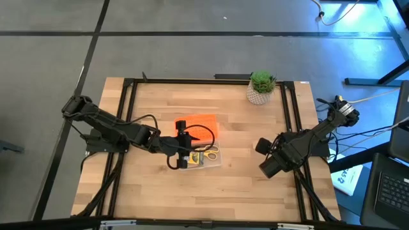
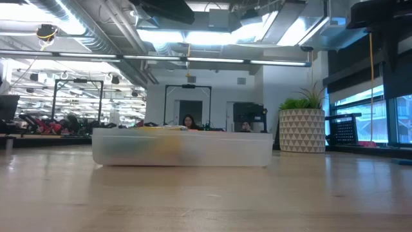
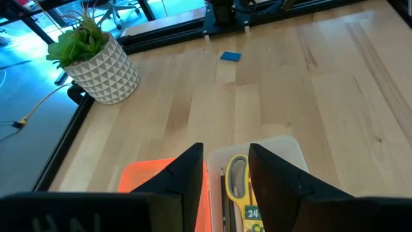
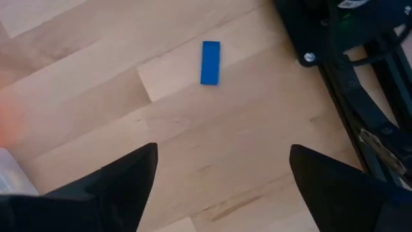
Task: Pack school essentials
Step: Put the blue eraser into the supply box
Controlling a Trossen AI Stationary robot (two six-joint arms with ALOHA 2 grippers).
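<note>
A clear plastic case (image 1: pixel 206 160) stands on the table's middle. It holds yellow-handled scissors (image 3: pixel 237 179), a thin dark pencil (image 3: pixel 223 193) and a green-and-yellow crayon box (image 3: pixel 252 218). My left gripper (image 3: pixel 225 151) hovers above the case (image 3: pixel 286 147), its fingers a little apart with nothing between them. A tiny blue piece (image 4: pixel 210 62) lies flat on the bare wood at the right. My right gripper (image 4: pixel 222 158) hangs above the table just short of it, pointing down, jaws wide open and empty. In the high view my right gripper (image 1: pixel 266 167) covers the blue piece.
The orange lid (image 1: pixel 199 124) lies flat against the case's far side. A potted green plant (image 1: pixel 261 87) stands at the far right corner. Black frame rails (image 1: pixel 291 115) run along the table's sides. The low view shows the case (image 2: pixel 183 148) and the plant (image 2: pixel 301 127).
</note>
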